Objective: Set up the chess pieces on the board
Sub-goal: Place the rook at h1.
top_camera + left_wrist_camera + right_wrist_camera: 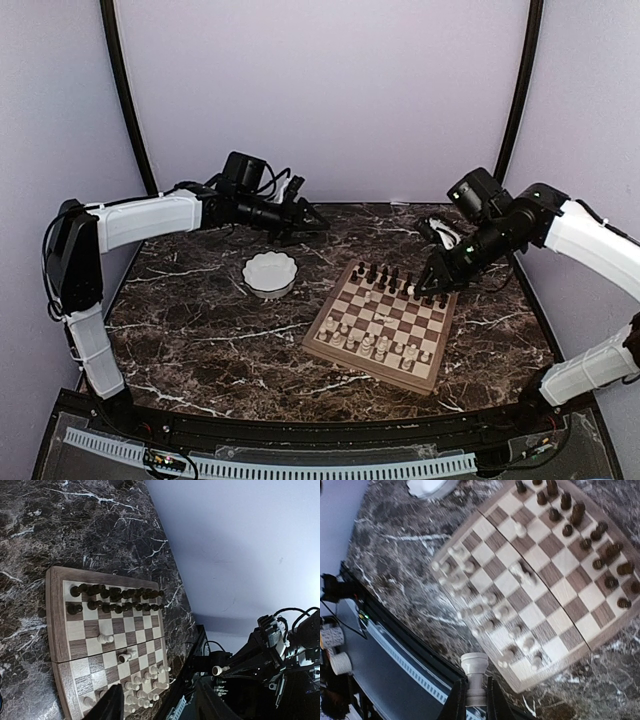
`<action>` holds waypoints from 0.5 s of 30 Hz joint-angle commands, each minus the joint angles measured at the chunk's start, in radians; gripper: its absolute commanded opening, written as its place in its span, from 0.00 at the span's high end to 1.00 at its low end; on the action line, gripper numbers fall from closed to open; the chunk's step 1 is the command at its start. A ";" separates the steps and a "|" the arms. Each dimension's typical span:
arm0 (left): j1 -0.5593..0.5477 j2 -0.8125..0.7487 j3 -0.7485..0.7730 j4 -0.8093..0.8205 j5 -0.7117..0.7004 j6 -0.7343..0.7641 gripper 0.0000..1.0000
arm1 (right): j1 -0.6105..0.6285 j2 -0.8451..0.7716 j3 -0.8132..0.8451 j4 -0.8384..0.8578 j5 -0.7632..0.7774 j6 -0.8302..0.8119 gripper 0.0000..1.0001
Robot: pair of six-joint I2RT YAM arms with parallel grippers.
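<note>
Marble tabletop (200,340); pale chessman (474,672) in right claw (474,692)

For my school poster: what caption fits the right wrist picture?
Right gripper grips a pale chess piece, with the board beyond it.

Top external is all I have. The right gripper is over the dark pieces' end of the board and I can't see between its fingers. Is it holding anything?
Observer: Yes. The right wrist view shows the right gripper shut on a cream piece, whose wide flat top sticks out past the fingertips.
Operator: Any piece lying down on the board?
Observer: One. In the left wrist view, a toppled cream chessman lies on its side near the middle of the board.
</note>
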 commanded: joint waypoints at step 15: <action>0.019 -0.053 -0.034 -0.123 -0.024 0.068 0.49 | 0.316 0.237 -0.086 -0.280 0.215 -0.023 1.00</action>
